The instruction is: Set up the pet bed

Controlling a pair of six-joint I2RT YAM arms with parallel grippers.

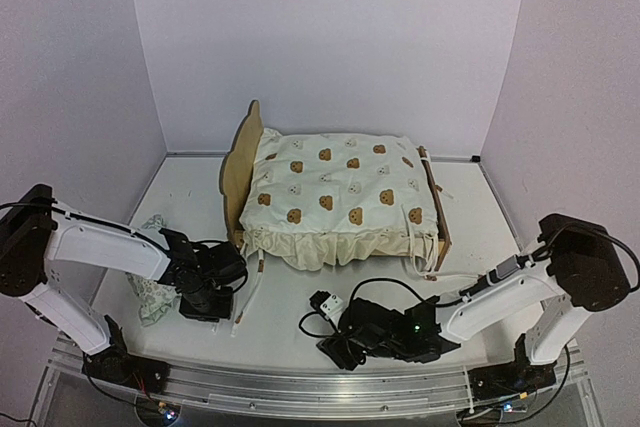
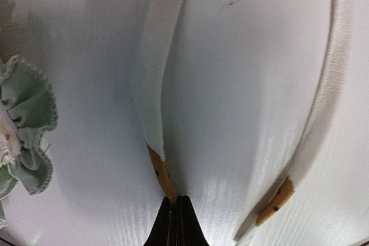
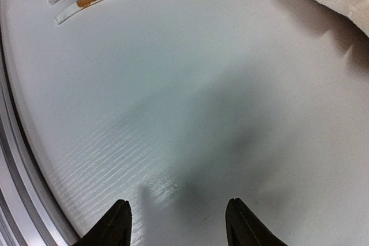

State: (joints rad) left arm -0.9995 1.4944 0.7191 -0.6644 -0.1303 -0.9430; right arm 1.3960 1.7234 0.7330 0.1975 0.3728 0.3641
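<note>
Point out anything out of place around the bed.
The floral pillow lies crumpled on the table left of the pet bed, not on it. The cover has ties trailing loose off the near-left corner; the left tool is shut on one tie.

Soft, bright light is coming from above in the top view, and the white walls (image 1: 330,37) are looking a little purple. The table (image 1: 190,197) is shining pale, with only faint shadows lying under the cover (image 1: 340,192). In the left wrist view everything is looking blurry, white glare is spreading over the table, and the long strap (image 2: 153,79) is looking bent. In the right wrist view a big soft shadow is lying ahead of the right gripper (image 3: 177,204), and bright stripes of glare are showing at the lower left.
</note>
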